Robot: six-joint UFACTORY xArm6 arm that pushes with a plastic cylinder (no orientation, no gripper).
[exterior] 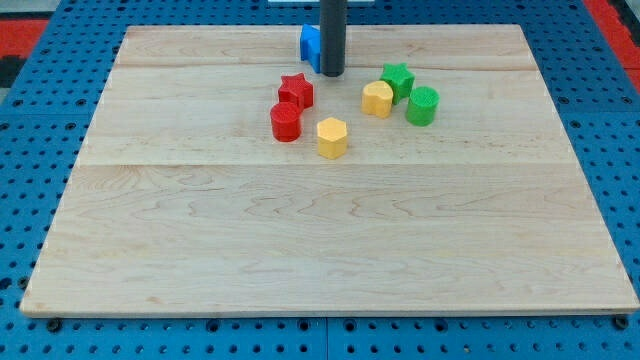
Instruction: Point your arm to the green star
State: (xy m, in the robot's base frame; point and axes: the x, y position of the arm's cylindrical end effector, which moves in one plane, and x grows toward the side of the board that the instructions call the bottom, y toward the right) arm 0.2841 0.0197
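The green star (pixel 398 78) sits right of centre near the view's top, touching a yellow block (pixel 377 99) on its lower left and close to a green cylinder (pixel 422 105) on its lower right. My tip (pixel 332 73) rests on the board to the star's left, about a block's width from it. The rod partly hides a blue block (pixel 311 44) behind it.
A red star (pixel 296 90), a red cylinder (pixel 286 122) and a yellow hexagon (pixel 332 137) lie below and left of my tip. The wooden board (pixel 320 250) lies on a blue pegboard (pixel 30 130).
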